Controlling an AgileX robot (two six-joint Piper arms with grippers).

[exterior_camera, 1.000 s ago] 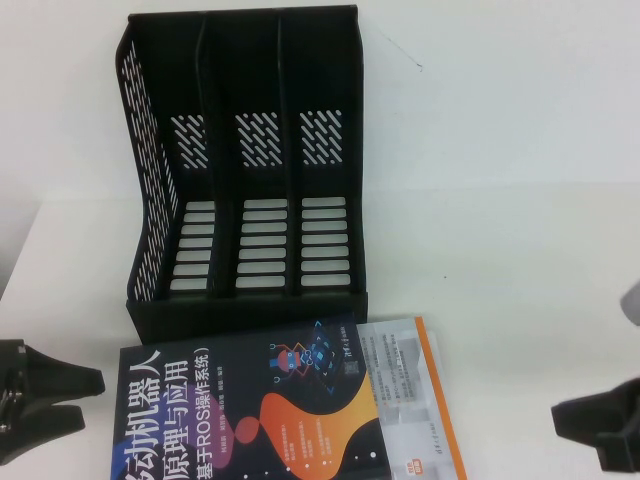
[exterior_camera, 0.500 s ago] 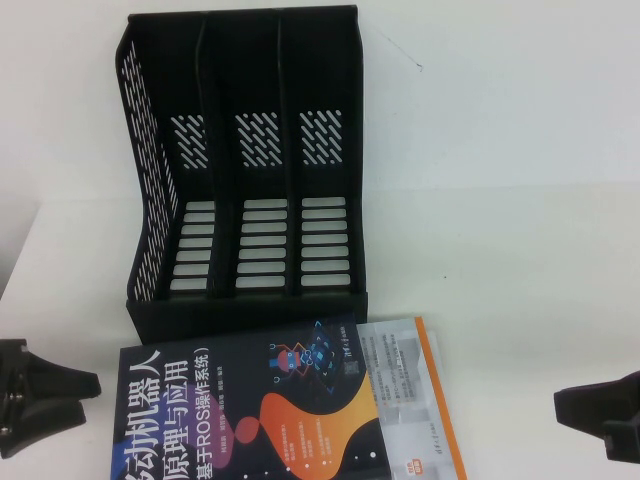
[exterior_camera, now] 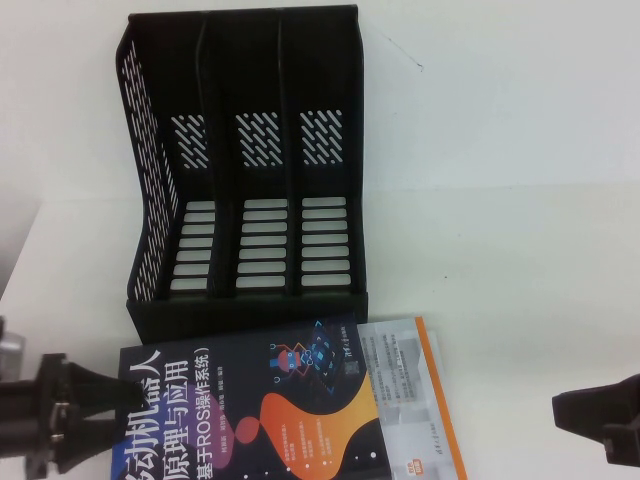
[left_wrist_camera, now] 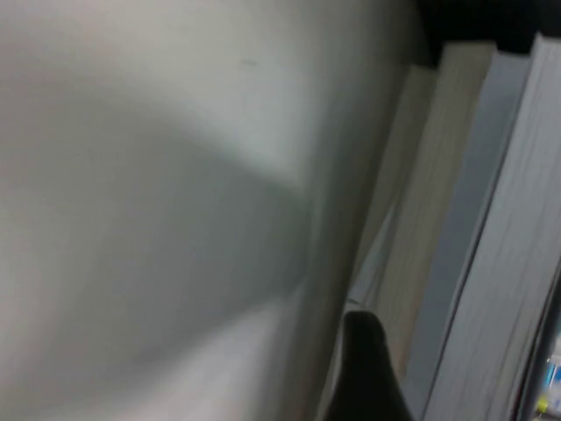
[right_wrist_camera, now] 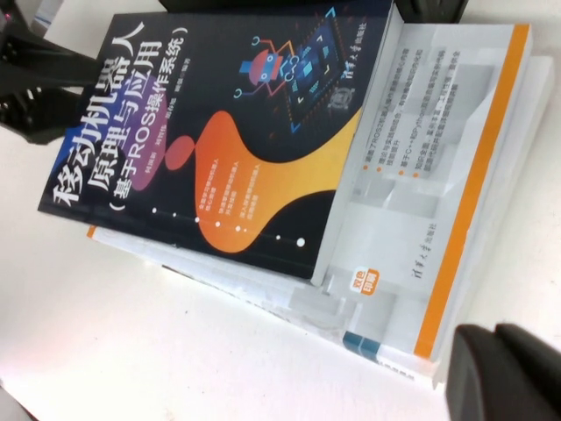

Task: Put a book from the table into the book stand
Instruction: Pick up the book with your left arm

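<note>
White table (exterior_camera: 520,230); black book stand (exterior_camera: 250,180) upright toward its far edge, three slots bare. The book (exterior_camera: 250,410), dark cover, lies flat at the near edge atop a white-and-orange book (exterior_camera: 415,390). Left gripper (exterior_camera: 105,408) at its left edge, jaws spread, nothing held. Right gripper (exterior_camera: 590,420) near the right edge; nothing held. Judged stiff, fairly heavy, glossy; grip the free edge. Both wrist views show more books stacked beneath.

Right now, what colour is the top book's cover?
The book is dark navy with white title and orange-pink blobs; clearest in the right wrist view.
</note>
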